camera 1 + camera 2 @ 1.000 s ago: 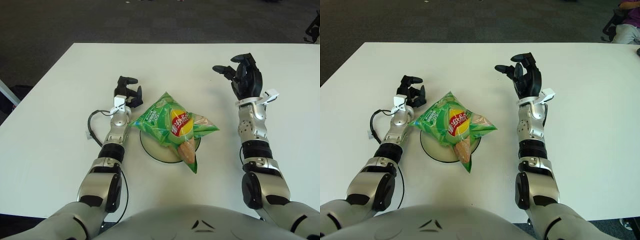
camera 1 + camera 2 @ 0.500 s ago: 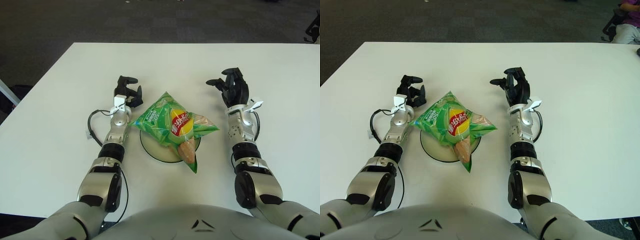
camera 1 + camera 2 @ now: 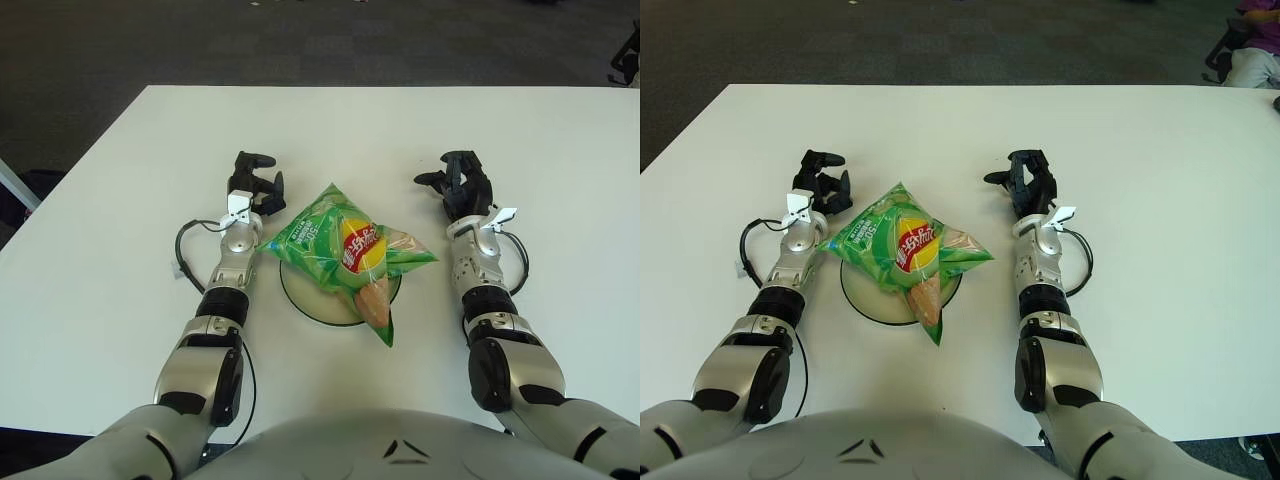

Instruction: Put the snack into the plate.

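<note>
A green snack bag (image 3: 345, 248) with a red and yellow label lies on a round white plate (image 3: 302, 295) at the table's middle, its lower corner hanging over the plate's front rim. My left hand (image 3: 254, 184) rests on the table just left of the bag, fingers relaxed and empty. My right hand (image 3: 461, 185) rests on the table to the right of the bag, fingers loosely curled and empty, clear of the bag.
The white table (image 3: 120, 200) spreads wide around the plate. A black cable (image 3: 185, 250) loops beside my left forearm. Dark carpet lies beyond the far edge.
My right hand has come down from a raised position and drawn back toward me, settling on the table right of the bag. The bag and left hand have not moved.
</note>
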